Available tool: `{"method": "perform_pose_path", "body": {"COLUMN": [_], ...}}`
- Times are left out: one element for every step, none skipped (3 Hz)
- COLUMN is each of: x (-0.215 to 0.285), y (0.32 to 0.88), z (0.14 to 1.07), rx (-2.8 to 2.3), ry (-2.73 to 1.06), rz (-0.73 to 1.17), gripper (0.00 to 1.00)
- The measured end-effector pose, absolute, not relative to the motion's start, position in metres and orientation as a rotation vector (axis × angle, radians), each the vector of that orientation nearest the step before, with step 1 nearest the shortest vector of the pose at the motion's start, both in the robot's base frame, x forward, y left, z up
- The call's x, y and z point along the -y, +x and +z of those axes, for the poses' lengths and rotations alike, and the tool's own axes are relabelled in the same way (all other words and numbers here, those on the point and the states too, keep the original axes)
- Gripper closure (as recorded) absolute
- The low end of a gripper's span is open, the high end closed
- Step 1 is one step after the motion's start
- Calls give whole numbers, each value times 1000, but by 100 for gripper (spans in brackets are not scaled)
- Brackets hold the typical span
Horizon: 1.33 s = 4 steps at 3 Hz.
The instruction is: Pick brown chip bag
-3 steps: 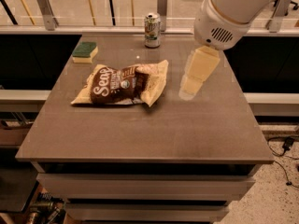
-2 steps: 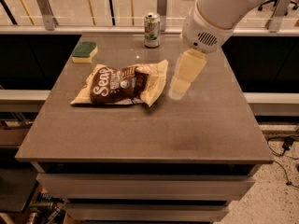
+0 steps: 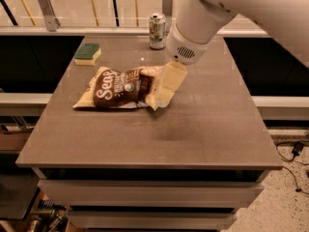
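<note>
The brown chip bag [image 3: 118,88] lies flat on the grey table [image 3: 193,134], left of centre, its dark brown middle showing white script and its ends cream-tan. My gripper [image 3: 165,94] hangs from the white arm that reaches in from the upper right. Its cream-coloured fingers point down and to the left, and they overlap the right end of the bag. I cannot tell whether they touch the bag or hang just above it.
A green-and-yellow sponge [image 3: 87,53] lies at the table's far left corner. A soda can [image 3: 157,31] stands at the far edge, behind the gripper. A pale metal railing runs behind the table. The floor drops away at the right.
My arm has swung left and lower across the table. The gripper has gone from right of the bag to over the bag's right end. The bag, the can and the sponge have not moved.
</note>
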State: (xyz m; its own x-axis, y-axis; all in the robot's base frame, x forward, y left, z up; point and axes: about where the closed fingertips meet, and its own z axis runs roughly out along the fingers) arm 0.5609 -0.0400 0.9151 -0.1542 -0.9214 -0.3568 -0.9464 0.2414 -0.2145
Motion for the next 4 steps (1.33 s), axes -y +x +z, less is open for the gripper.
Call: {"method": "perform_pose_path", "body": {"x": [24,12,-3,-17], "y": [576,590,598,595], "z": [898,890,886,880], "rx": [-2105,-2098,-2088,-2087], "ry": [-1706,-1705,-1715,-1725], "rz": [111,118,90,81], "gripper": [0,0,0,0]}}
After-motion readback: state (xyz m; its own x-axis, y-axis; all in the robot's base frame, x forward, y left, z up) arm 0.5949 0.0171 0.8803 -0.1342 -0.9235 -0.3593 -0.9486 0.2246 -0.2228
